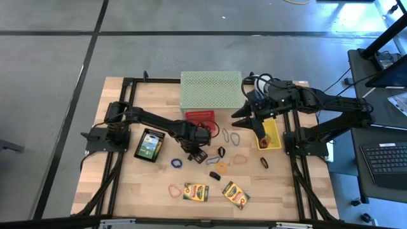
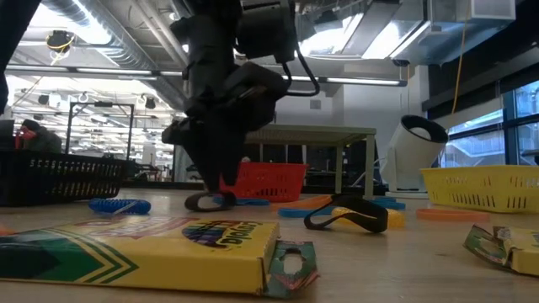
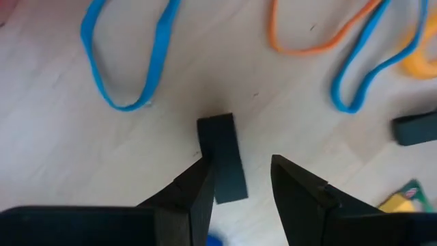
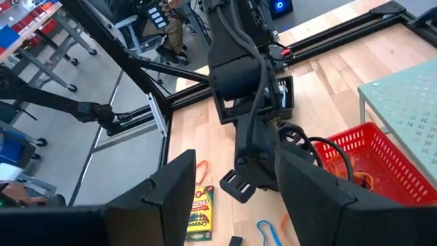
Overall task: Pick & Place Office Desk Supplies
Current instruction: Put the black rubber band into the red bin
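My left gripper (image 1: 196, 154) points down at the middle of the table, open, fingertips close to the wood (image 2: 215, 195). A small dark flat clip (image 3: 222, 154) lies on the table with one end between the fingers. Around it lie rubber bands: blue (image 3: 130, 65), orange (image 3: 317, 37) and another blue (image 3: 369, 68). Two crayon boxes (image 1: 195, 191) (image 1: 235, 194) lie near the front edge. My right gripper (image 4: 225, 198) hangs open and raised above the table's far right (image 1: 243, 119). My left gripper's fingers come from above, one on either side of the dark clip's end (image 3: 229, 191). The clip lies flat on the table, close beside one finger (image 3: 194, 195), with a gap to the other. Whether that finger touches it, I cannot tell.
A red basket (image 1: 202, 117) and a pale green mesh stand (image 1: 211, 89) stand at the back. A yellow basket (image 1: 268, 135) sits at the right under the right arm. More clips (image 1: 219, 152) (image 1: 215, 175) and bands (image 1: 176, 163) (image 1: 239, 159) lie scattered mid-table.
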Tool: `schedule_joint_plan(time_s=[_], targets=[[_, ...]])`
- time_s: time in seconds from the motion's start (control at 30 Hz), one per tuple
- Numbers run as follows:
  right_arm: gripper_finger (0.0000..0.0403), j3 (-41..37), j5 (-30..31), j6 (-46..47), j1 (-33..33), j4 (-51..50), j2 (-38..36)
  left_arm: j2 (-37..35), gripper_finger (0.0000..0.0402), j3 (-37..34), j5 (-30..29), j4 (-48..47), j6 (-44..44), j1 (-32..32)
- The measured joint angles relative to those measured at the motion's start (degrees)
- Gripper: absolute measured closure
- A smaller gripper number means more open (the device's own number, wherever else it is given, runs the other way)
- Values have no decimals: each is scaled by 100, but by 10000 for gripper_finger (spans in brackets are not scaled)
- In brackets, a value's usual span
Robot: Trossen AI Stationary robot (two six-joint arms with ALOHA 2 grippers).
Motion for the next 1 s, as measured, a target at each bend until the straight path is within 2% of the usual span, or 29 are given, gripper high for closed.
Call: schedule_joint_plan(time_s=[0.5, 0.7, 1.0], targets=[[199, 0, 15, 129, -1, 210, 0, 90, 263, -66, -399, -242, 322, -73], [199, -2, 13, 214, 1, 210, 0, 362, 263, -59, -190, -243, 384, -171], [199, 0, 13, 359, 0, 272, 0, 306, 270, -81, -71, -98, 337, -196]])
